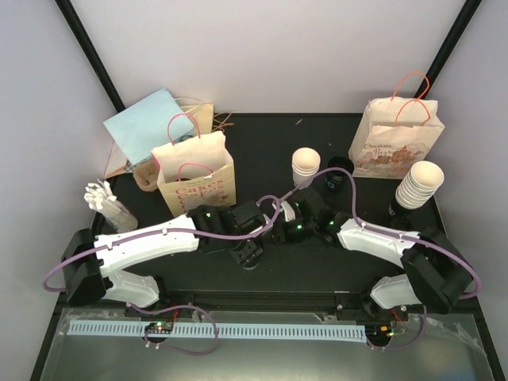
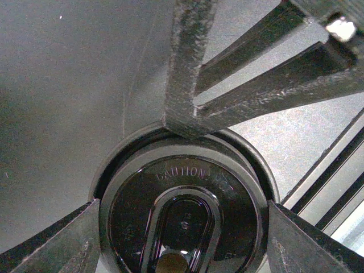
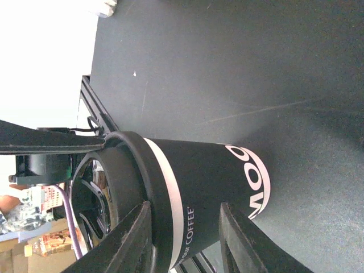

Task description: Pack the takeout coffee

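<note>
Counting near things first: one black coffee cup (image 3: 210, 187) upright on table (image 1: 262, 135), near centre, and one black lid (image 2: 182, 170) on top. We cannot tell if lid is fully seated. Right claw (image 3: 185, 207) open against cup wall. Left claw (image 2: 182, 227) pinching lid rim from above. Overhead, we barely see cup under both wrists.

Further back:
- One bundle of white sticks (image 1: 107, 202).
- Two white cup stacks: middle stack (image 1: 305, 167), right stack (image 1: 419, 186).
- Three paper bags: left bag (image 1: 194, 171), brown bag behind it, far right bag (image 1: 397, 139).
- One blue sheet (image 1: 151, 119), partly hidden.
</note>
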Available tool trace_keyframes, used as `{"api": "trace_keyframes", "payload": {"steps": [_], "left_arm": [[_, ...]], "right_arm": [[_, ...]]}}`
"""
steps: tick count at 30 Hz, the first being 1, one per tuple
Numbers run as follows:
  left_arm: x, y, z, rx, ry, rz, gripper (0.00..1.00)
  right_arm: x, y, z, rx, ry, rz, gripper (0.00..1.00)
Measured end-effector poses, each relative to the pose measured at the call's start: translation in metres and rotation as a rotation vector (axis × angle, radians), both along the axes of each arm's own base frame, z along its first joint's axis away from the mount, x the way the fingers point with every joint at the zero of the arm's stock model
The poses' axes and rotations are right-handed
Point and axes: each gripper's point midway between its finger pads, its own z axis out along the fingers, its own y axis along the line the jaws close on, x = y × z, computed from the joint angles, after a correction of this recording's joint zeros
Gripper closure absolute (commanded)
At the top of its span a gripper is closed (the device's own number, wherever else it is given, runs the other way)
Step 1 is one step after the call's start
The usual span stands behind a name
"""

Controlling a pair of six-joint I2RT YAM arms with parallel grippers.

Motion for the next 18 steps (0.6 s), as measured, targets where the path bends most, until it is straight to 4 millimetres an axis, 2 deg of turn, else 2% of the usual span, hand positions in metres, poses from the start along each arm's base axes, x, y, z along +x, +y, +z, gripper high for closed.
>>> {"api": "trace_keyframes", "payload": {"steps": [18], "left_arm": [[-0.0001, -0.0001, -0.0013, -0.001, 0.000, -0.002, 0.37]], "right_arm": [[0.0041, 0.0064, -0.0063, 0.060, -0.057, 0.016, 0.67]]}}
